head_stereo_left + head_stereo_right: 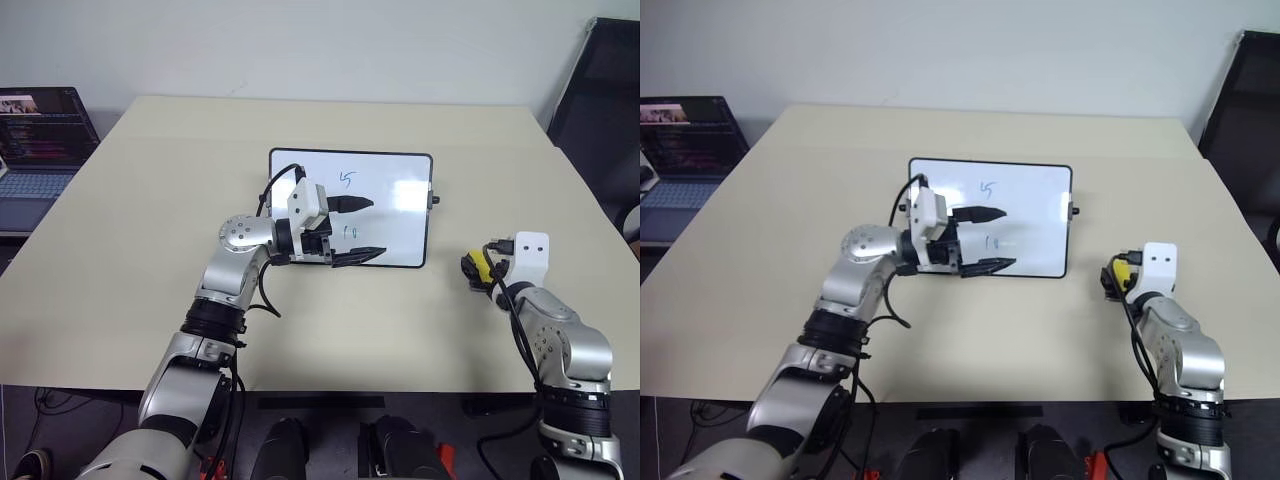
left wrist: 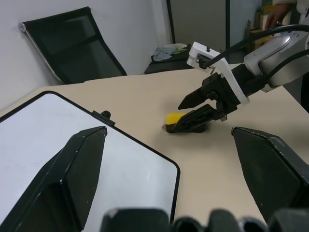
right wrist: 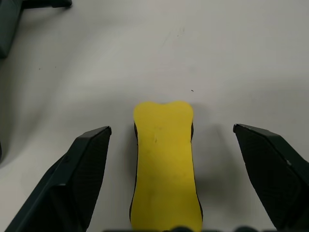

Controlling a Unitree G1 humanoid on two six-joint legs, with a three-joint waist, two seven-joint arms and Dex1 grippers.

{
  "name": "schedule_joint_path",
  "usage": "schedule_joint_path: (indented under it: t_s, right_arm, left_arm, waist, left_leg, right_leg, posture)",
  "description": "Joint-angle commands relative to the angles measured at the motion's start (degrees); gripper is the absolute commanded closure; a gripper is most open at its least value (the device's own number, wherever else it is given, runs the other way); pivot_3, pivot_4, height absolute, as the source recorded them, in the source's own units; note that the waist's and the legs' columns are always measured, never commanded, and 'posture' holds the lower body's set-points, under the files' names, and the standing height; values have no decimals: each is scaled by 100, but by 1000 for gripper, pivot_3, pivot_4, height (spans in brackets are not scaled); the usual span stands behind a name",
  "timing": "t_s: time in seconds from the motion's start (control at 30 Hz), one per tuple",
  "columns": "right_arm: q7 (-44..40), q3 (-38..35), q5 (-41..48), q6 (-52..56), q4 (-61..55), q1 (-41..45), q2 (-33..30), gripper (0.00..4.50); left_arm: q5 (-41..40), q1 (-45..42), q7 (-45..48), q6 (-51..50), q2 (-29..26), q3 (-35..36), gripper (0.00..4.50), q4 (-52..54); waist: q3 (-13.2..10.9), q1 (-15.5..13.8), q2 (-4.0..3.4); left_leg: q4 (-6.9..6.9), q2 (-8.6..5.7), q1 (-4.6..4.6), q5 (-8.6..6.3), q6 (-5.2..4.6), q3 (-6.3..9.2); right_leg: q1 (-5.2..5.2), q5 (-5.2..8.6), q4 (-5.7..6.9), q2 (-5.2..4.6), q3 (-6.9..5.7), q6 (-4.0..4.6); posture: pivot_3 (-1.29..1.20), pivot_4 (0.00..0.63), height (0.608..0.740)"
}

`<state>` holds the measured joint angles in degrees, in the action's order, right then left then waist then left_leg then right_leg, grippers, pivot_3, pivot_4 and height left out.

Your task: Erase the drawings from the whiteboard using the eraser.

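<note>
Right gripper point(image 3: 169, 181) fingers straddle the eraser point(image 3: 164, 159) lengthwise, untouched.

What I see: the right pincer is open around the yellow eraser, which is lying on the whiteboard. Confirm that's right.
Wrong in one respect: the eraser lies on the bare table, off to the right of the whiteboard, not on it. The left wrist view shows it resting on the tabletop apart from the board's edge. The rest holds: the right pincer is open around the eraser, as the right wrist view shows.
</note>
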<state>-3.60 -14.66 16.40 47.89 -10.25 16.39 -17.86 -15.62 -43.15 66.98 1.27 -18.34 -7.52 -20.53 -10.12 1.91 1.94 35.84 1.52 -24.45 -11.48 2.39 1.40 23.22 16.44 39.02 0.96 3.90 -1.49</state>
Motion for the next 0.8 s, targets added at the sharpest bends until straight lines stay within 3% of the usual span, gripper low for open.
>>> schedule_joint_path:
  t_s: [0.03, 0.27, 0.5, 0.63, 0.8]
  right_arm:
    - [-16, -135, -34, -152, 12, 20, -43, 1009]
    - [-25, -27, -79, -120, 48, 13, -76, 3403]
    - [-111, 47, -186, -186, -309, -85, -180, 3443]
    - [-251, -157, 175, -314, -879, -249, 90, 3443]
    - [-545, 254, 299, -243, -1670, -375, 86, 3443]
  left_arm:
    - [-13, 5, -28, 75, -16, 37, 0, 175]
    - [7, 95, -123, -12, -55, 42, 0, 345]
    - [245, 473, -1032, -808, -270, 171, 0, 1052]
    - [269, 870, -1628, -1605, -385, 214, 0, 1844]
    - [344, 1165, -2544, -2395, -332, 326, 0, 2661]
  waist:
    - [0, 0, 0]
    - [1, 0, -1]
    - [1, 4, -2]
    - [1, 7, -3]
    - [1, -2, -3]
  left_leg:
    - [0, 0, 0, 0, 0, 0]
    - [2, 1, 0, 0, 0, 1]
    - [5, 4, 0, 0, 0, 2]
    - [4, 11, 0, 0, 0, 5]
    - [11, 11, 0, 0, 0, 6]
  right_leg:
    - [0, -1, 0, 0, 0, 2]
    - [0, -5, 2, 0, -1, 8]
    - [0, -6, 6, 0, 1, 8]
    - [0, -5, 6, -1, 3, 7]
    - [-2, -6, 8, -3, 2, 2]
  posture:
    - [0, 150, 740]
    - [0, 150, 740]
    - [0, 150, 740]
    - [0, 150, 740]
    - [0, 150, 740]
